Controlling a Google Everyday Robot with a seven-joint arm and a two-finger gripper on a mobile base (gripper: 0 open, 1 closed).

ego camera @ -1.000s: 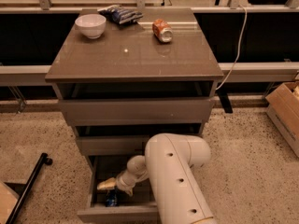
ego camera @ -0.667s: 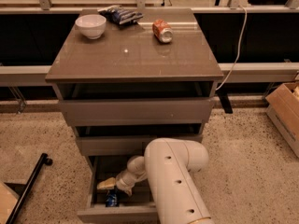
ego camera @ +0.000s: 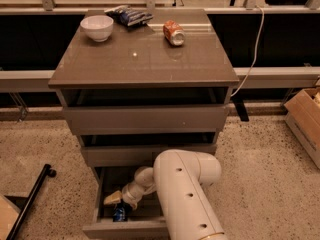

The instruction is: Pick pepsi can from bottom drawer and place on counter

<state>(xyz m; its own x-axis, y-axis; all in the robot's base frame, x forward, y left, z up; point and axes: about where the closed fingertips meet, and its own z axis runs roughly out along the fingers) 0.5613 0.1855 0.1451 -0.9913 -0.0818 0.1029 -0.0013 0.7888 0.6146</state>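
Observation:
The bottom drawer (ego camera: 125,230) stands pulled open below two shallower drawers. The pepsi can (ego camera: 119,213), blue, sits inside it near the front left. My gripper (ego camera: 114,199) reaches down into the drawer on the white arm (ego camera: 182,194); its yellowish tip hangs just above and slightly behind the can. The counter (ego camera: 142,59) is the glossy grey-brown top of the cabinet, above the drawers.
On the counter are a white bowl (ego camera: 96,27) at the back left, a dark snack bag (ego camera: 128,16) behind it, and an orange-red can (ego camera: 174,32) lying at the back right. A cardboard box (ego camera: 305,119) stands on the floor right. A black pole (ego camera: 30,199) lies at the left.
The gripper has shifted only slightly inside the drawer, staying above the blue can. Nothing else has moved.

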